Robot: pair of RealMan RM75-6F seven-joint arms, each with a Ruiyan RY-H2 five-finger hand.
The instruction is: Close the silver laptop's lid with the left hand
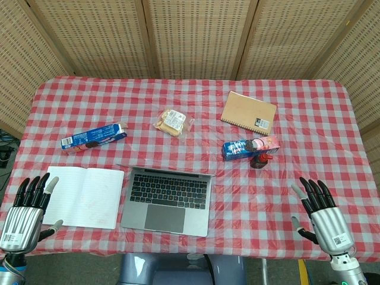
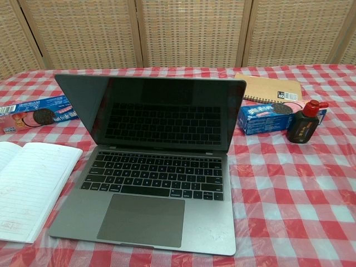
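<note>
Your silver laptop sits open at the near edge of the red checked table, its lid upright and screen dark. Your left hand hovers to the left of the open notebook beside it, fingers spread, holding nothing. Your right hand is likewise spread and empty, well apart.

An open notebook lies between the left hand and the laptop.

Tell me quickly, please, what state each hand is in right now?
Left hand: open, fingers spread, holding nothing.
Right hand: open, fingers spread, holding nothing.
</note>
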